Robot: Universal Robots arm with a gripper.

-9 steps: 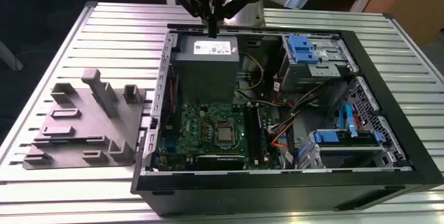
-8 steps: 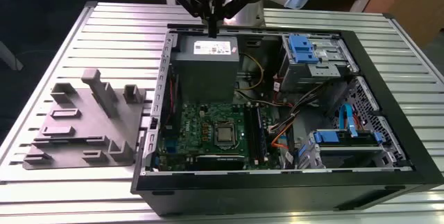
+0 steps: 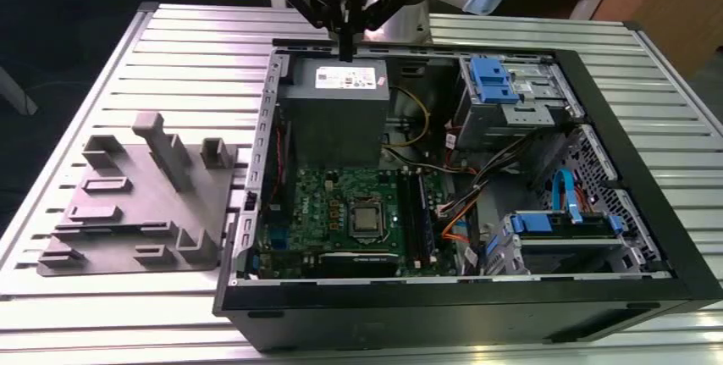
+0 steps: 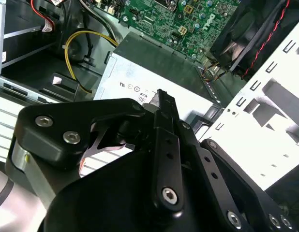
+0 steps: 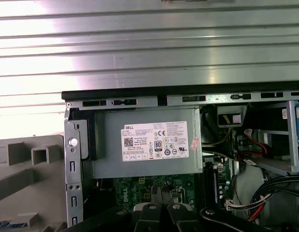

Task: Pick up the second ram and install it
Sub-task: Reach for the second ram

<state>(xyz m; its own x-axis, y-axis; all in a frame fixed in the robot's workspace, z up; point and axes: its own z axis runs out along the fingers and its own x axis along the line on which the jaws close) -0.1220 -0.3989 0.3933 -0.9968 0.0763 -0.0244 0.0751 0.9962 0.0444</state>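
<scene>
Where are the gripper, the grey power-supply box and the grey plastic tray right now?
gripper (image 3: 344,50): exterior view, on its lowest tip, over the box's label.
power-supply box (image 3: 334,124): exterior view, on its plain grey face below the label.
grey plastic tray (image 3: 135,200): exterior view, on the flat base between the upright blocks.

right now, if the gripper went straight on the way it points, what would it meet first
Probably the grey power supply box: in the exterior view the gripper hangs just above its labelled end, pointing down at it. Depth is unclear, so this is likely rather than certain.
</scene>
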